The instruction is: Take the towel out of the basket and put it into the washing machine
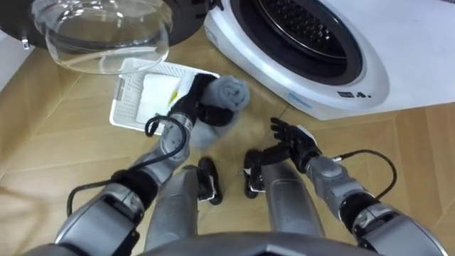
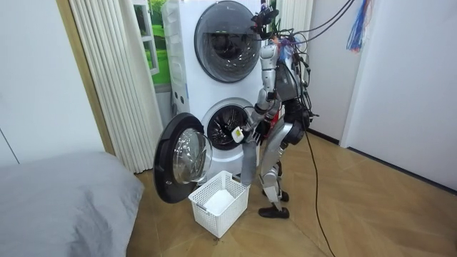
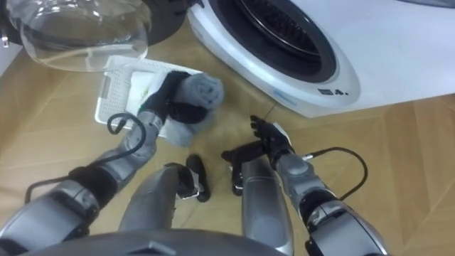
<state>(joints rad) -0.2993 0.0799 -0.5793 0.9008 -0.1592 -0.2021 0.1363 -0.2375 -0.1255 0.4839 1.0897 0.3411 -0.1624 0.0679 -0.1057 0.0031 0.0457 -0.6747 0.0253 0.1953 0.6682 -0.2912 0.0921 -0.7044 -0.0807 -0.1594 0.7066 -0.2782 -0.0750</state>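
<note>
Your left robot hand [image 1: 193, 105] is closed around the grey towel [image 1: 229, 93]. The towel's bunched top sits just past the fingers, near the middle of the eye view, and the rest hangs below the wrist. In the room view the towel [image 2: 246, 161] hangs as a long strip in front of the robot's thighs. Its lower end reaches about the level of the basket [image 2: 220, 203] rim, but you can't tell whether it touches it.

The towel is not yet in the washer [image 1: 316, 82], whose drum [image 1: 306, 28] stands open at 1 o'clock from the towel, near but apart. The door [image 1: 106, 35] is swung wide at 11 o'clock, its glass bowl over the far end of the basket. The basket is on the floor [image 1: 64, 156] at 9 o'clock from the towel, with nothing in it.

Your right robot hand [image 1: 295, 139] hangs at 4 o'clock from the towel, fingers spread and empty, above the right thigh.

The robot stands upright facing the washer, the basket just beside its feet.
</note>
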